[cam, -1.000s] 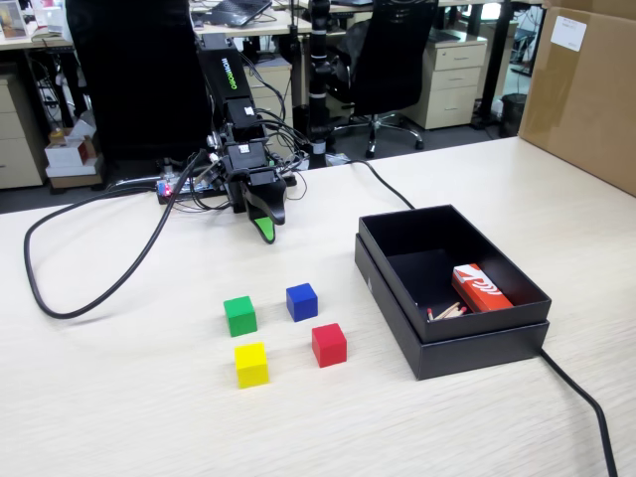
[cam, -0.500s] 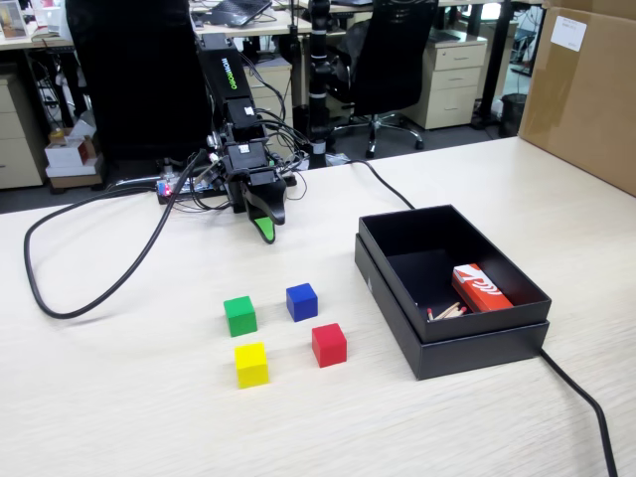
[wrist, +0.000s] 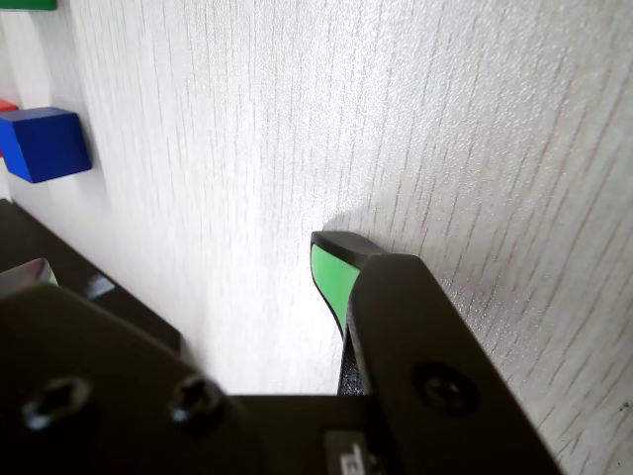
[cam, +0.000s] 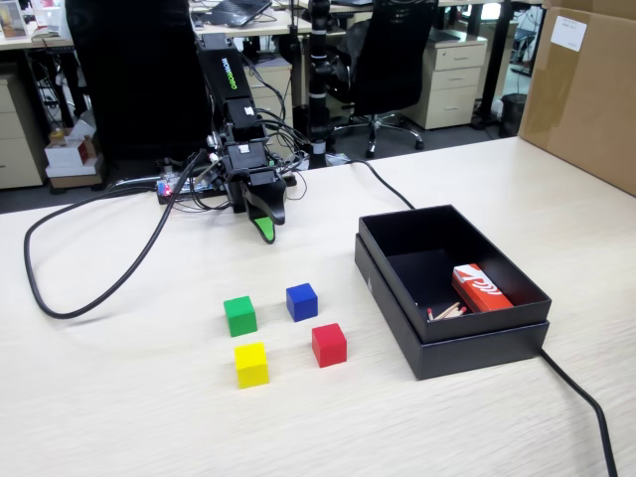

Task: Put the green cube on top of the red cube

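The green cube (cam: pixel 239 316) sits on the pale wood table, left of the blue cube. The red cube (cam: pixel 329 345) sits in front and to the right of it, apart from it. My gripper (cam: pixel 264 229) hangs tip-down just above the table behind the cubes, well clear of both. In the wrist view my gripper (wrist: pixel 188 267) is all but shut and empty, with the green-padded finger (wrist: pixel 331 275) up against the other jaw. Only slivers of the green cube (wrist: pixel 25 4) and the red cube (wrist: pixel 5 106) show at the wrist view's left edge.
A blue cube (cam: pixel 302 301) (wrist: pixel 42 143) and a yellow cube (cam: pixel 251 365) complete a square with the other two. An open black box (cam: pixel 397 298) holding a red-and-white matchbox (cam: pixel 480 288) stands at the right. A black cable (cam: pixel 109 283) loops at the left.
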